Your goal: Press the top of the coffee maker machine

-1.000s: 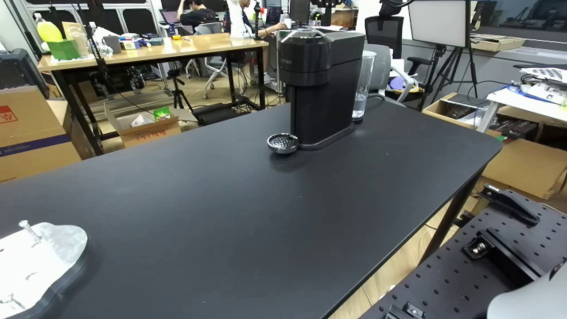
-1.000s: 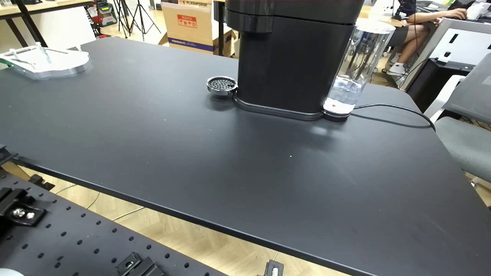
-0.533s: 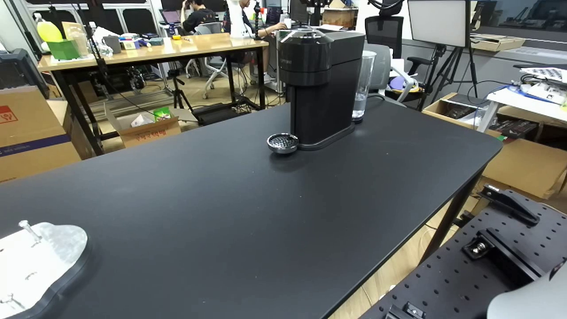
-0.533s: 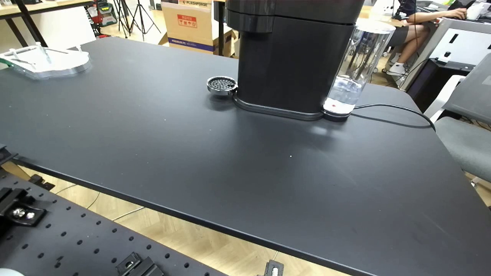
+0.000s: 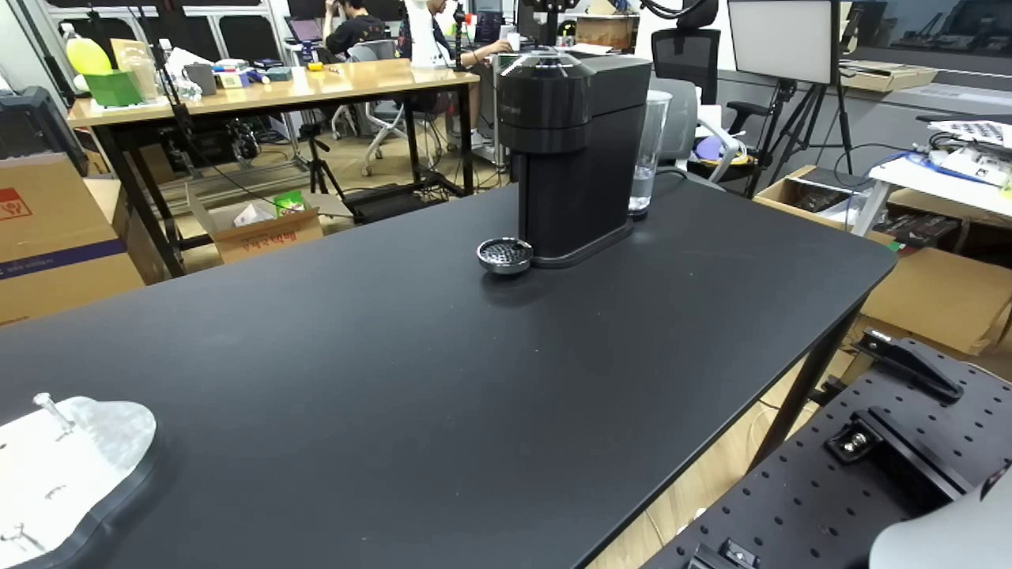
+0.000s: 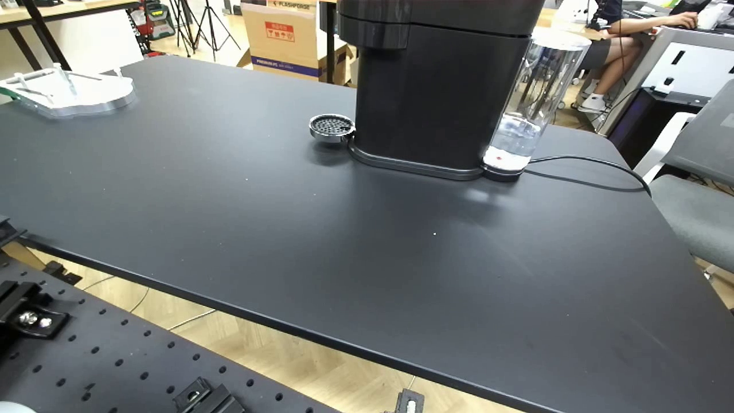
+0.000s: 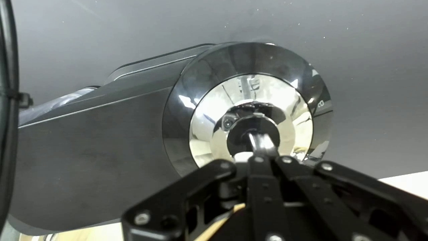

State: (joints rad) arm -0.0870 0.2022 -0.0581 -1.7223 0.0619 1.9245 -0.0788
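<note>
The black coffee maker (image 5: 581, 174) stands upright on the dark table. It also shows in an exterior view with its top cut off by the frame (image 6: 436, 103). In the wrist view its black body (image 7: 100, 160) lies at left, and its round top with a chrome ring (image 7: 214, 110) is in the middle. My gripper (image 7: 264, 142) is shut, empty, with its fingers over the dark centre of that ring. In an exterior view the gripper (image 5: 551, 28) hangs from the top edge as a narrow dark shape just above the machine's top. Whether it touches I cannot tell.
A round metal drip tray (image 5: 504, 255) sticks out at the machine's base. A clear tank with water (image 6: 516, 126) stands behind it, and a black cord (image 6: 596, 163) runs off there. A pale plate with pegs (image 5: 87, 466) lies at the table's far end.
In an exterior view the dark shape of my gripper has moved left over the coffee maker's top. The bright reflections on the chrome have changed. The coffee maker has not moved.
</note>
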